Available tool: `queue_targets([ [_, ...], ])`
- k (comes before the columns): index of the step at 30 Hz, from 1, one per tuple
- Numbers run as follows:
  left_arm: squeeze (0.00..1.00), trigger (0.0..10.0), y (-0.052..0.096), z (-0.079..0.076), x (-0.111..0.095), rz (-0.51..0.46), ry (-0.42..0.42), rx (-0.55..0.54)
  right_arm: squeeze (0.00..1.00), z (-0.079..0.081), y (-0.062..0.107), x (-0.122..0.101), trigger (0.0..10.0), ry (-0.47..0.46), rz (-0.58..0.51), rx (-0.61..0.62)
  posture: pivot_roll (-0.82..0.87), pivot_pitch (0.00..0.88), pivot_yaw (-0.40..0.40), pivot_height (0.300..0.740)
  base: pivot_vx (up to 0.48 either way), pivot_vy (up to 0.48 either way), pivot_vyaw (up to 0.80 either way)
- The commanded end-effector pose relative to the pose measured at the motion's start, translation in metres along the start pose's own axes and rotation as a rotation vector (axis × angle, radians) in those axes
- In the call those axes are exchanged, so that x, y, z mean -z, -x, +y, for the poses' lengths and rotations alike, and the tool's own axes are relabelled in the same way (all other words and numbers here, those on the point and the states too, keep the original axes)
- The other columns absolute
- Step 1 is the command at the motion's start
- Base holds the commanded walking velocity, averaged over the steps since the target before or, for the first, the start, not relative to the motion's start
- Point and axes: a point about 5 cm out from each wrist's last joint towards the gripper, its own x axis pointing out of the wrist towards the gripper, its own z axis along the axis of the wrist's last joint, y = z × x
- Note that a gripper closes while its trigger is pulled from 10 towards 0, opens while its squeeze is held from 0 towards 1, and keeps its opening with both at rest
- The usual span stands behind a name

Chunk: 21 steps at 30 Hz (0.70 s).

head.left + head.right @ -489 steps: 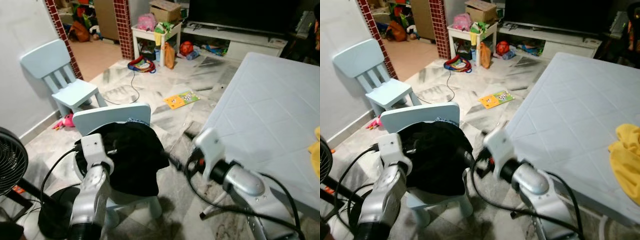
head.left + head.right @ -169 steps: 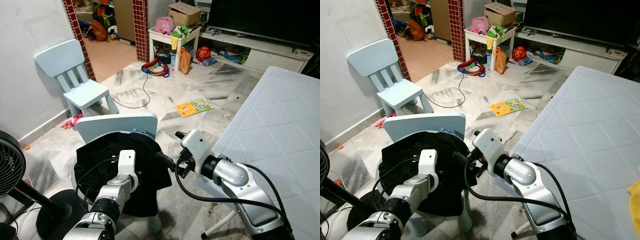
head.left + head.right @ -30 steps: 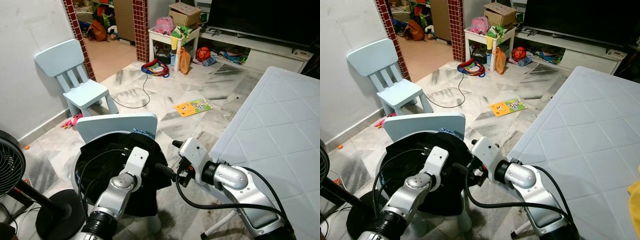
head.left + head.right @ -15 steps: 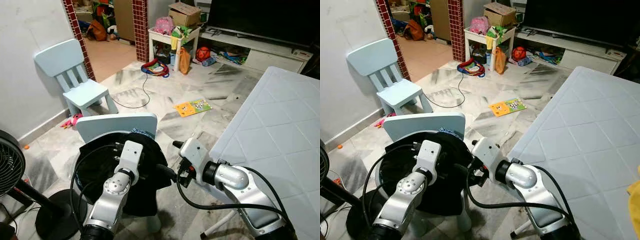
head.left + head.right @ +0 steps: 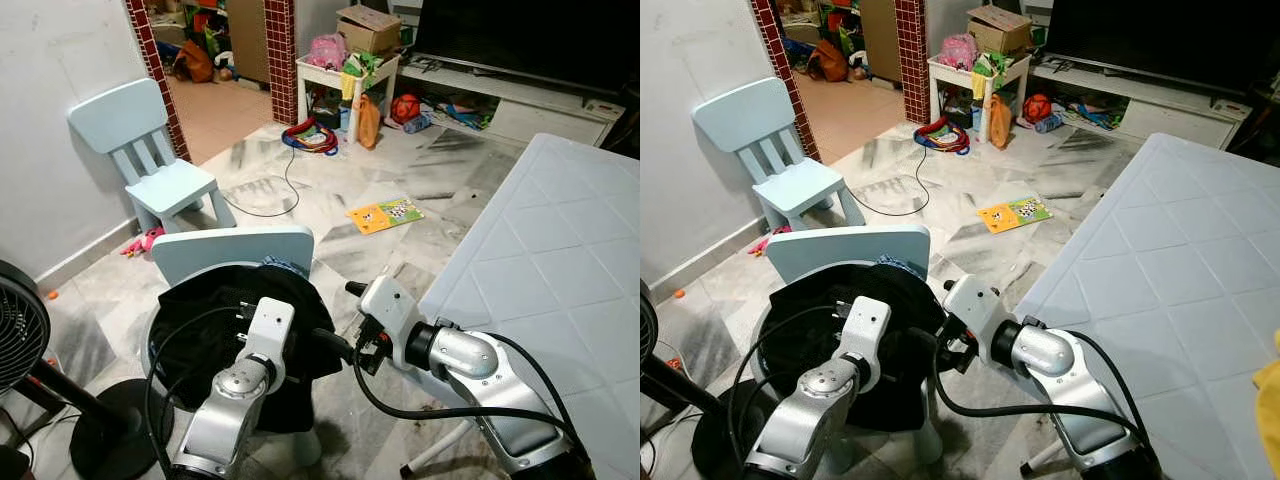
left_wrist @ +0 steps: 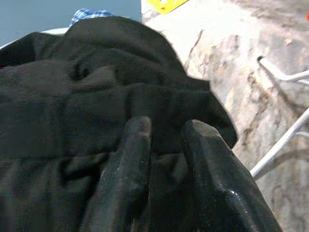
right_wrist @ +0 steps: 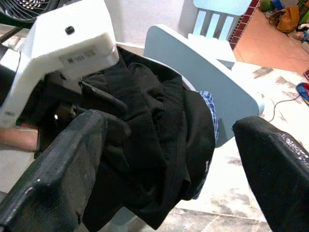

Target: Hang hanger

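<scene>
In the last second I've pulled my left claw (image 6: pixel 161 145) down and back over the black garment (image 5: pixel 215 330) heaped on the small blue chair (image 5: pixel 235 250); its fingers are nearly together, holding nothing. My right claw (image 7: pixel 169 140) hangs wide open, empty, beside the chair's edge. I can't make out a hanger, so I judge I'm still fishing for it.
</scene>
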Motion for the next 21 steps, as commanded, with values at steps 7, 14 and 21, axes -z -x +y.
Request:
queue_targets([
  [7, 1.00, 10.0, -0.006, 0.010, -0.003, 0.042, -0.104, -0.004, 0.00, 0.003, -0.003, -0.001, 10.0, 0.014, 0.001, -0.020, -0.14, 0.000, 0.013, 0.740, 0.000, 0.000, 0.00],
  [14, 1.00, 10.0, -0.011, 0.010, -0.004, 0.058, -0.129, 0.021, 0.00, 0.006, -0.003, -0.001, 10.0, -0.002, -0.003, -0.017, -0.15, 0.000, 0.020, 0.740, 0.000, 0.000, 0.00],
  [21, 1.00, 10.0, -0.018, 0.012, -0.003, 0.081, -0.130, 0.031, 0.00, 0.007, -0.003, -0.001, 10.0, -0.001, -0.002, -0.023, -0.15, 0.000, 0.020, 0.740, 0.000, 0.000, 0.00],
])
